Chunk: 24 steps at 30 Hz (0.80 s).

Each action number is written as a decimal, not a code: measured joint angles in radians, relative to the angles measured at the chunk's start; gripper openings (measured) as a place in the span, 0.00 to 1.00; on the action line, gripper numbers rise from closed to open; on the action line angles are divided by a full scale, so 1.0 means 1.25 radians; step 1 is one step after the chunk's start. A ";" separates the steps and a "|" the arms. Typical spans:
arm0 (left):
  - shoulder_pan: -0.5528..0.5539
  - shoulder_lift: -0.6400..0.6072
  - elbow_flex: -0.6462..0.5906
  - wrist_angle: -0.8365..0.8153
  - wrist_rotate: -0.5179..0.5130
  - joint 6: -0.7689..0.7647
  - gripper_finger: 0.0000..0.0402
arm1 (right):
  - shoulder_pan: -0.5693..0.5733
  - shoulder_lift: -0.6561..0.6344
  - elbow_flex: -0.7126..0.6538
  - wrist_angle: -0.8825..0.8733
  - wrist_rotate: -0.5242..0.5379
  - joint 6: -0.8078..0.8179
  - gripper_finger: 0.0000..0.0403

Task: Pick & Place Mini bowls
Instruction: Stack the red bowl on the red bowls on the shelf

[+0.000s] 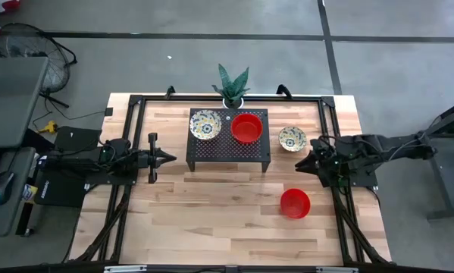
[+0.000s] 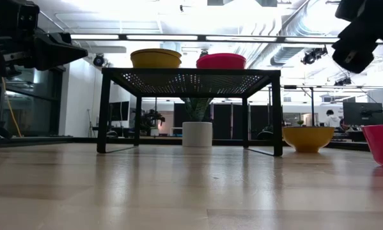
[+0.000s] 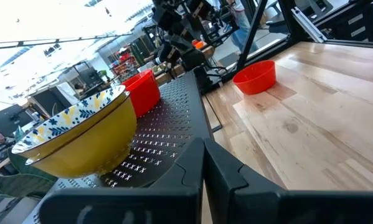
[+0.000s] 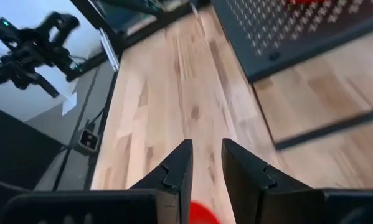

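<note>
On the high view the wooden desk (image 1: pixel 211 220) has its widest bare stretch across the near half, from 7 to 5 o'clock, with only the loose red bowl (image 1: pixel 295 203) standing in it at about 4 o'clock. A black frame (image 1: pixel 136 102) runs along the desk's far, left and right edges. The black perforated stand (image 1: pixel 228 150) sits at the centre toward 12 o'clock, and the potted plant (image 1: pixel 232 85) is just behind it at the far edge.

Two bowls rest on top of the stand: a patterned yellow bowl (image 1: pixel 205 124) on its 9 o'clock side and a red bowl (image 1: pixel 246 128) beside it toward 3 o'clock. Another patterned bowl (image 1: pixel 292 139) stands on the desk just off the stand's 3 o'clock end.

My left end effector (image 1: pixel 166 158) has its fingers pressed together, holding nothing, and hangs above the desk at 9 o'clock of the stand, level with its top; the patterned yellow bowl is near, at about 1 o'clock from it.

My right end effector (image 1: pixel 304 163) has its fingers a little apart with nothing between them. It hangs above the desk; the patterned bowl on the desk lies near at 11 o'clock from it, the loose red bowl at 6 o'clock.
</note>
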 joint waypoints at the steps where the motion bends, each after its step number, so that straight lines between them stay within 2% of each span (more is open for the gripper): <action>1: 0.000 0.000 0.000 0.000 0.000 0.000 0.00 | 0.003 0.017 0.022 -0.029 -0.002 0.008 0.18; 10: 0.000 0.000 0.000 0.000 0.000 0.000 0.00 | 0.050 0.211 0.214 -0.292 -0.003 0.110 0.18; 17: 0.000 0.000 0.000 0.000 0.000 0.000 0.00 | 0.098 0.349 0.288 -0.332 0.038 0.253 0.18; 24: 0.000 0.000 0.000 0.000 0.000 0.000 0.00 | 0.175 0.462 0.293 -0.337 0.068 0.425 0.18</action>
